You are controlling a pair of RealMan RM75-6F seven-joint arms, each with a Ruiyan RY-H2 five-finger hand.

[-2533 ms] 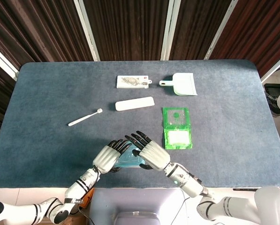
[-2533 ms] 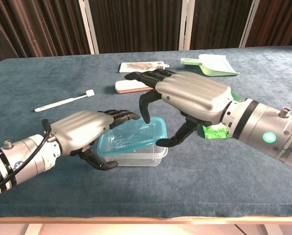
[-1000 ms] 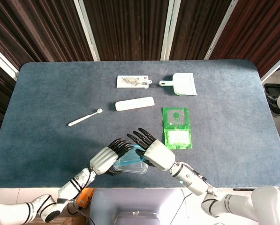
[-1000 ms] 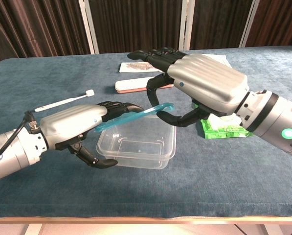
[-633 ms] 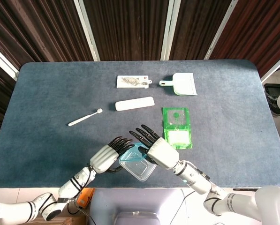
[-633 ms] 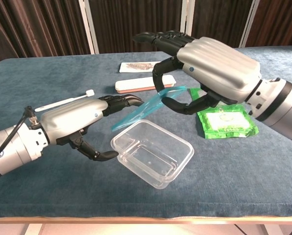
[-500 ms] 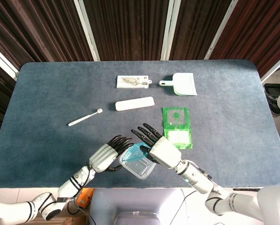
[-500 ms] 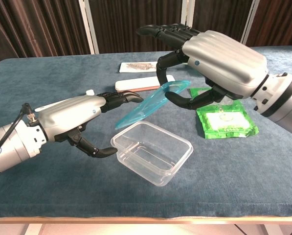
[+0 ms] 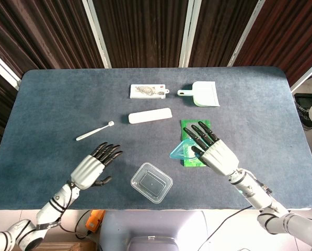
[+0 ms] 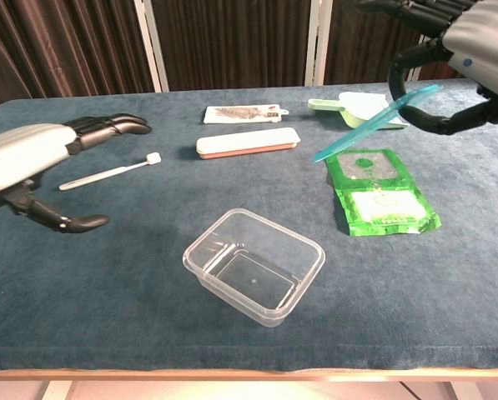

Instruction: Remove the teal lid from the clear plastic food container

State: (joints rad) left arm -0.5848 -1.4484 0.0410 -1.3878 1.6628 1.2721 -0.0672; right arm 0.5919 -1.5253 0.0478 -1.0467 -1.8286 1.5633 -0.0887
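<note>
Teal lid [image 10: 374, 122] was held up off the desk [image 9: 51, 104] by the right hand [image 9: 214, 150], pinched at one edge between thumb and fingers and tilted at a slant, hanging over the green packet [image 10: 375, 193]. Clear plastic food container [image 9: 151, 182] was left sitting uncovered near the front edge of the desk, well apart from the lid, and it was turned a bit askew. Nothing was held by the left hand [image 9: 92, 167], which was kept apart from the container on its left with the fingers spread out and the thumb curled under. Further back, a white toothbrush [image 9: 94, 131] was seen lying near the left hand, a long white case [image 9: 150, 115] in the middle, a printed white box [image 9: 148, 91] behind it, and a pale green dustpan [image 9: 203, 94] off to the right.
</note>
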